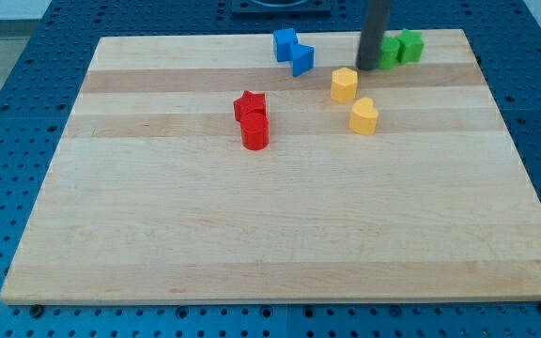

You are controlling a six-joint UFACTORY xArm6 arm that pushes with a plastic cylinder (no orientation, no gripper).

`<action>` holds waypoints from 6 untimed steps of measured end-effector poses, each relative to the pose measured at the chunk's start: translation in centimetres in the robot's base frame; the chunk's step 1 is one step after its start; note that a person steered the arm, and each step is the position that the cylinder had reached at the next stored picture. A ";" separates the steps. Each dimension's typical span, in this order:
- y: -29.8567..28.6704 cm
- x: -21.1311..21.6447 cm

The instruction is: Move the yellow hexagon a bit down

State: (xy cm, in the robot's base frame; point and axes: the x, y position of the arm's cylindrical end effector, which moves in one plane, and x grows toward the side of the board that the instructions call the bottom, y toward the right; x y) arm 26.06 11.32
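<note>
Where the wooden board nears the view's top edge, my tip stands on the surface, the dark rod rising straight out of frame above it. No gripper on this rig, so there are no jaws to report open or closed; the rod holds nothing and only its lower end meets the board. Yellow hexagon sits just below and to the view's left of my tip, close beside it; whether the two touch cannot be told. Second yellow block, rounded, heart-like in outline, lies below and slightly to the view's right of the hexagon, near but apart. Two green blocks at the view's upper right: one partly hidden behind the rod, the other just to its right, the pair touching; shapes unclear. Two blue blocks at top centre, one above and one just below-right, touching or nearly so. Red star sits left of centre with a red cylinder directly below, pressed against it. Blue perforated table surrounds the board.
</note>
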 end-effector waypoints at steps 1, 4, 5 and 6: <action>-0.4 2.3; -5.8 5.8; -5.8 6.1; -5.8 10.7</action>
